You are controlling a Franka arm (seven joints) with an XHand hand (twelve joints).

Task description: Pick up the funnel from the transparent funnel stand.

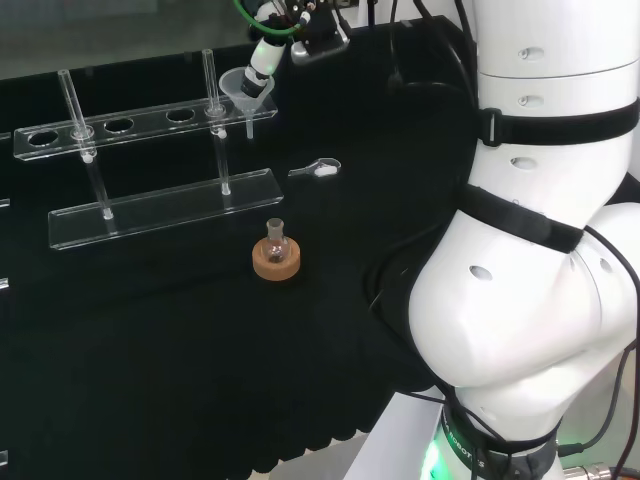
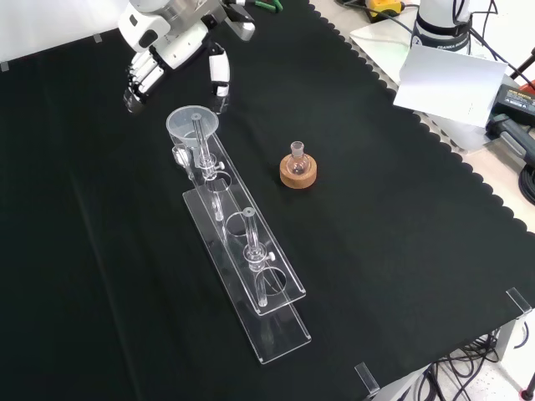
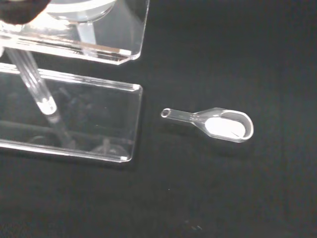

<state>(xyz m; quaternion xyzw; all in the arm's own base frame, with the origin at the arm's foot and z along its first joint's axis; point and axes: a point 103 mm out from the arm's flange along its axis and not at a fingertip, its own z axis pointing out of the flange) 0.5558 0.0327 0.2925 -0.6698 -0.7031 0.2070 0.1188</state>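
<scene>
The clear funnel [image 1: 246,92] sits in the end hole of the transparent stand [image 1: 150,208], its stem hanging below the upper plate. In the front view the funnel [image 2: 192,124] is at the stand's [image 2: 261,309] far end. My hand [image 2: 160,43] hovers just above and beyond it, open. Its thumb [image 2: 219,70] points down close to the funnel's rim, and the fingers [image 2: 140,80] hang apart on the other side. From the head view the hand [image 1: 264,60] reaches the rim from above. The wrist view has the funnel's bowl [image 3: 84,9] over the upper plate [image 3: 106,43].
A small flask on a cork ring [image 1: 275,257] stands in front of the stand, also seen in the front view as the flask on its ring [image 2: 298,170]. A clear scoop with white powder [image 3: 220,122] lies on the cloth near the stand's end, the scoop [image 1: 318,168].
</scene>
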